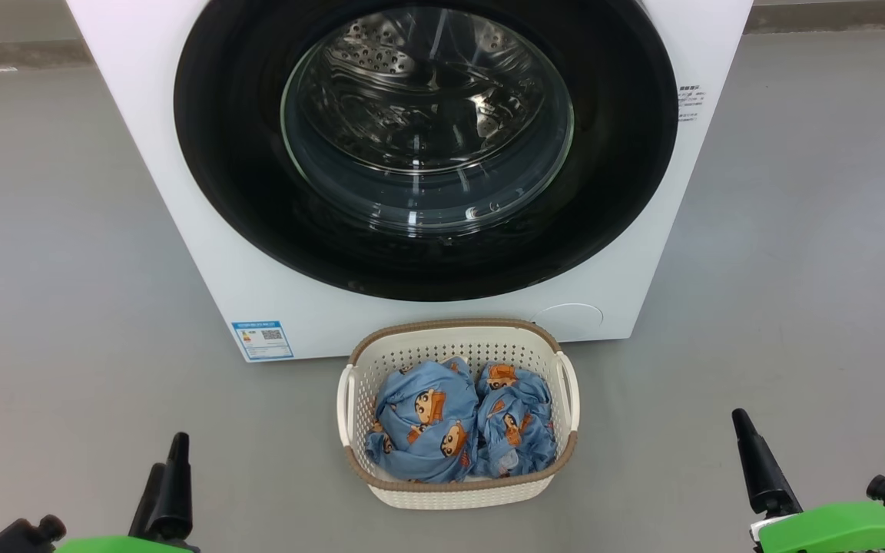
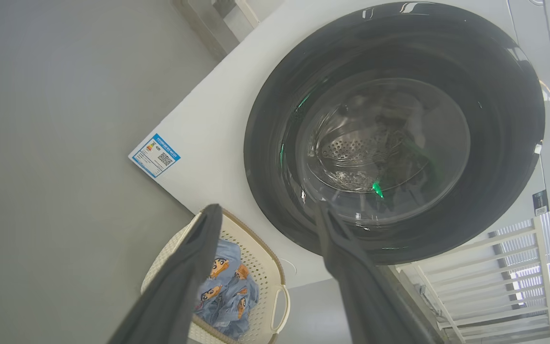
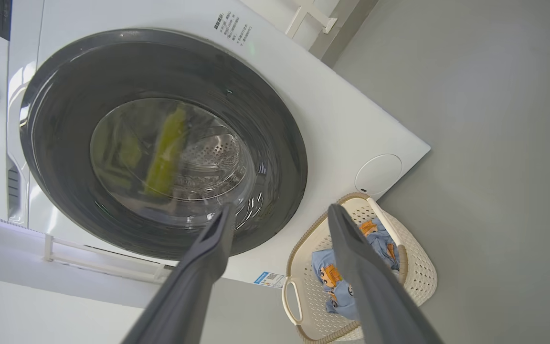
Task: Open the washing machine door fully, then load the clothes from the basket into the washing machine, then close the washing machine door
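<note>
I am watching the washing machine [image 1: 235, 276] standing square ahead, its white front running down to the grey floor [image 1: 66, 269], with a blue label sticker [image 1: 262, 339] sitting at its lower left corner. The washing machine door [image 1: 220, 153] is lying shut and flush against the front. Its glossy black rim is reaching almost to both side edges of the cabinet, and the steel drum is showing through the bulging glass centre [image 1: 427, 123]. The basket [image 1: 450, 324] is sitting on the floor just below the door's lower edge. Its far brown rim is lying close to the machine's base, though I cannot tell whether the two are touching. The clothes [image 1: 427, 422] are lying inside it as two crumpled blue bundles side by side, filling the basket from wall to wall and staying below the rim. The left gripper [image 2: 266, 210] is hanging released, its two dark fingers spread wide and pointing toward the door's lower rim, grasping nothing. The right gripper [image 3: 280, 210] is likewise standing released and holding nothing, one finger lining up over the basket and the other over the door's rim. Both are hovering low at either side, well apart from the basket, and bare floor is stretching wide to the left and right of the machine.
</note>
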`<state>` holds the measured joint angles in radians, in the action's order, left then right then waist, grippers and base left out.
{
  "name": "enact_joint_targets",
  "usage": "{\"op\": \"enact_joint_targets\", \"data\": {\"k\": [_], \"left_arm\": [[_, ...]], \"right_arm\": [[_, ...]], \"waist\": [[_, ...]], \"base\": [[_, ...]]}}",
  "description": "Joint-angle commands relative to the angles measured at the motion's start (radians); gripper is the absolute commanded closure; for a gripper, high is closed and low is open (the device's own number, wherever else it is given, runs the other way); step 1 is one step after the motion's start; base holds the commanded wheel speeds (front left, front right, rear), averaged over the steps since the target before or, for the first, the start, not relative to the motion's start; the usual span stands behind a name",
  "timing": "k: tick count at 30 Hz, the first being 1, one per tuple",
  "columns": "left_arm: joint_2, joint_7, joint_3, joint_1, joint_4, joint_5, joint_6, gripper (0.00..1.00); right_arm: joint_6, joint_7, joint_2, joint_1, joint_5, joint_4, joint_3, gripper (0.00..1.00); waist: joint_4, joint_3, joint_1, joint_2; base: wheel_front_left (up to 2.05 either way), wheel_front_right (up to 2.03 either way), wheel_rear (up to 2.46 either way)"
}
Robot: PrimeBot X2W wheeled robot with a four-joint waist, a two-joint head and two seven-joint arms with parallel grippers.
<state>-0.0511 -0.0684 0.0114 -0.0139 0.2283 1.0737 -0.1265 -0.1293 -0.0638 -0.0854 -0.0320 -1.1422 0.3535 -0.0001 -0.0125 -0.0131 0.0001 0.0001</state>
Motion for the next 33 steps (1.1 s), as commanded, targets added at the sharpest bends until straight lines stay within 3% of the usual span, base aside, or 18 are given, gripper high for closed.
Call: {"op": "enact_joint_targets", "data": {"k": [1, 33], "left_arm": [[-0.018, -0.014, 0.015, -0.005, -0.034, -0.056, -0.002, 0.00], [-0.013, -0.094, 0.023, 0.017, -0.058, -0.495, -0.003, 0.00]], "right_arm": [[-0.001, -0.016, -0.013, -0.046, 0.051, -0.019, 0.015, 0.00], [-0.001, -0.097, -0.020, -0.047, 0.470, 0.025, 0.058, 0.00]], "waist": [[0.000, 0.000, 0.0000, -0.0001], [-0.004, 0.004, 0.0000, -0.0001]], "base": [[0.00, 0.00, 0.00], [0.00, 0.00, 0.00]]}}
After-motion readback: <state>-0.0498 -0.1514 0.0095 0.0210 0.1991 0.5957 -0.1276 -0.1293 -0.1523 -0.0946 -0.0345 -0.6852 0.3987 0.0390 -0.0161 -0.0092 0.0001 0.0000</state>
